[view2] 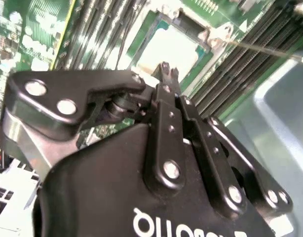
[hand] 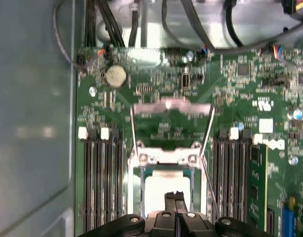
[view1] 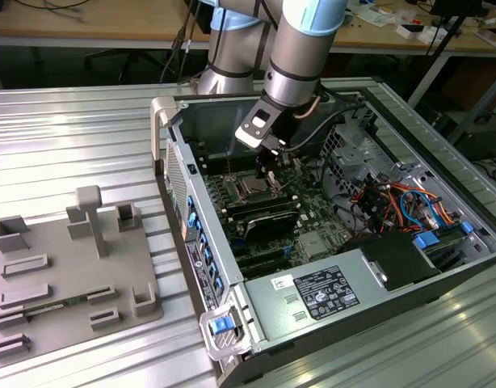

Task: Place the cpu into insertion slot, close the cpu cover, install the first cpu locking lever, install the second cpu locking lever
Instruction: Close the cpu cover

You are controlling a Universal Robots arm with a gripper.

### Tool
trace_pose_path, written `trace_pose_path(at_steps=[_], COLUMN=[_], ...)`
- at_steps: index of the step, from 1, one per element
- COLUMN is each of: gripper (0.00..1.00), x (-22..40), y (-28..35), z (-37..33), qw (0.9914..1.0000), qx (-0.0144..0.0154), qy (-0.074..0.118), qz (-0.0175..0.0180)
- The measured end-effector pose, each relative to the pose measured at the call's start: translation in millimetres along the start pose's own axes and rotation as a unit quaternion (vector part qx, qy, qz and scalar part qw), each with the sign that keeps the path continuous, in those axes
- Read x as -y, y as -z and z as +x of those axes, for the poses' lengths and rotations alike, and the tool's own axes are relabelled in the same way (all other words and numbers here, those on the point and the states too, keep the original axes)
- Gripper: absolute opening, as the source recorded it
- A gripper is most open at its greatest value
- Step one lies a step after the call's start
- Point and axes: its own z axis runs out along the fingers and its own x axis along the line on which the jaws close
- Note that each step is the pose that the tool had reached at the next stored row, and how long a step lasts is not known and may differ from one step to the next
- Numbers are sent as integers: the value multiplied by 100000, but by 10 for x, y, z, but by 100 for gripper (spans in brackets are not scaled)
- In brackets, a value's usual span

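Note:
The cpu [hand: 161, 186] lies flat in the insertion slot [hand: 135, 197], its silvery face bright; it also shows in the second wrist view [view2: 176, 49]. The cpu cover [hand: 171, 106] stands raised on its hinge beyond the socket, open centre facing me. A thin locking lever [hand: 207, 136] stands up beside it, seen as a wire rod [view2: 262, 50] in the second wrist view. My gripper [hand: 175, 197] hovers just over the cpu's near edge, fingers shut together with nothing between them [view2: 166, 69]. In the exterior view the gripper [view1: 270, 171] hangs over the socket [view1: 252, 188] inside the open computer case.
Long black memory slots [hand: 99, 182] flank the socket on both sides, with a green module [hand: 257, 182] in one. Cables [view1: 393, 202] and a power supply [view1: 329, 295] fill the case. A grey fixture plate [view1: 66, 275] lies on the exterior view's left.

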Motion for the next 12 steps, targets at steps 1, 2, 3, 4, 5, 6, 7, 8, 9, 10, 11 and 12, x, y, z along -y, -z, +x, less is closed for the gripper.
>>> trace_pose_path(at_steps=[1, 2, 3, 4, 5, 6, 7, 8, 9, 10, 11, 12], gripper=[11, 11, 11, 11, 11, 11, 11, 11, 11, 11, 11, 11], x=[-19, -31, -31, -31, -32, -32, -31, -31, -31, -31, -31, -31], y=[-2, -3, -3, 5, 15, 58, 106, 152, 207, 253, 289, 327], z=[0, -1, -1, -1, -1, -2, -3, -4, -6, -7, -8, -9], qw=[100000, 100000, 100000, 100000, 100000, 100000, 100000, 100000, 99999, 99999, 99999, 99999], qx=[3, 9, 17, 62, 92, 163, 211, 279, 322, 341, 366, 453], qy=[3, 9, -1, -2, 3, 6, 2, 1, 5, 1, 2, 0], qz=[-4, -3, 2, 9, 8, 2, 2, 6, 8, 6, 5, 6])
